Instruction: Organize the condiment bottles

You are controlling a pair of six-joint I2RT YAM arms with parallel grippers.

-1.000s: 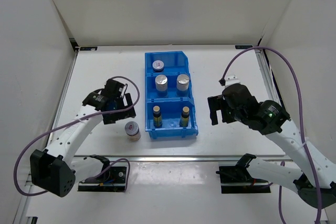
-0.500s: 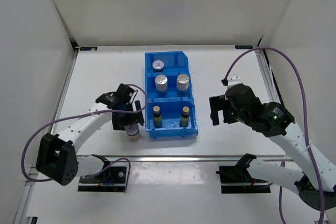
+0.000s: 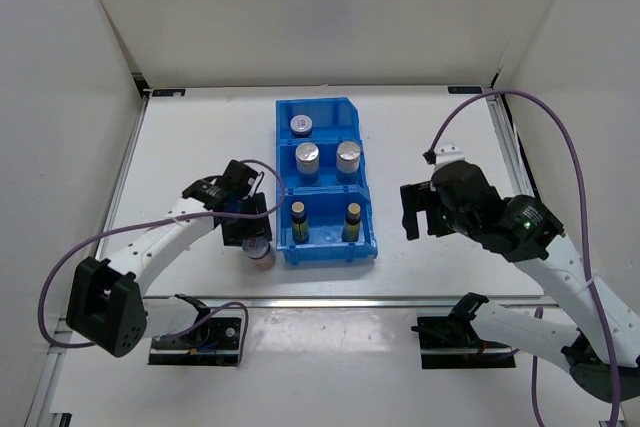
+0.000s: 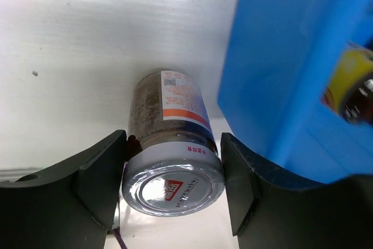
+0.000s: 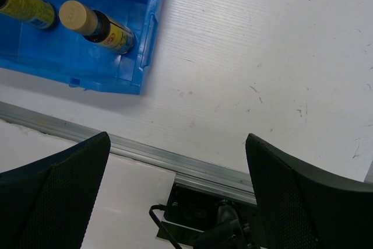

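So from the top camera, the left gripper (image 3: pixel 252 239) is down on the lone silver-lidded jar (image 3: pixel 261 255), which stands on the table (image 3: pixel 200 137) just left of the blue bin (image 3: pixel 325 253). Three more jars (image 3: pixel 308 154) sit in the bin's far and middle compartments, and two slim dark bottles (image 3: pixel 298 220) are in the near one. The right gripper (image 3: pixel 412 212) hangs over bare table to the right of the bin, jaws spread wide and holding nothing. On the left wrist cam, both fingers (image 4: pixel 99 173) press against the jar's lid, so it's gripped, bin wall right beside it. The right wrist cam shows wide-apart fingers, with the bin corner and the tan-capped bottles up top left.
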